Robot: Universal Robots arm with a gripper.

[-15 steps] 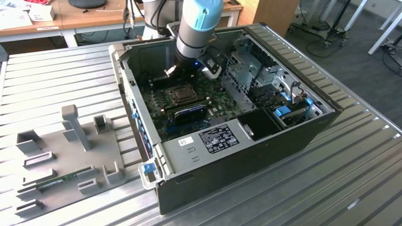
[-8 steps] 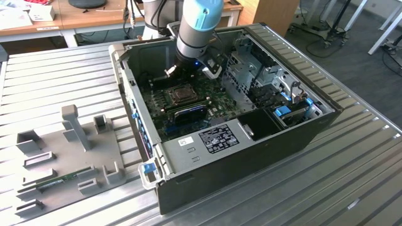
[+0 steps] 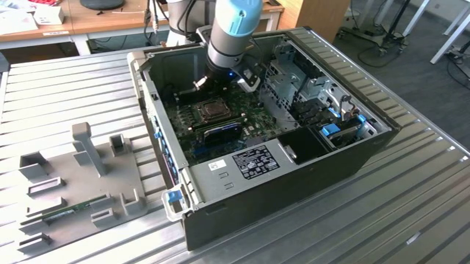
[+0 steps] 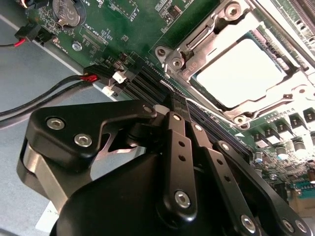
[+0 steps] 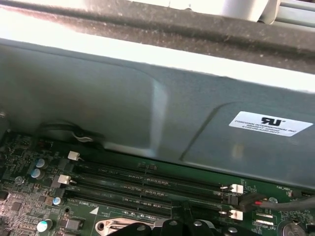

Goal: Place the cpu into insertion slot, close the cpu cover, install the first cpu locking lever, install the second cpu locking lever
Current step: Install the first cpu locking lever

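Pale silver-tan cpu (image 4: 241, 71), silver cpu cover (image 4: 189, 63), green circuit board (image 4: 138, 24) (black memory slots (image 5: 138, 183)).

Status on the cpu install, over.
Gripper low over memory slots, beside insertion slot. Cpu seated, cpu cover flat over it. Cables off to one side.

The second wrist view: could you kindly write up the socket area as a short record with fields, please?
cpu: pale face up, seated in the insertion slot
cpu cover: down, its silver frame around the cpu
end effector: over the black memory slots, next to the socket
board: green, inside the open computer case
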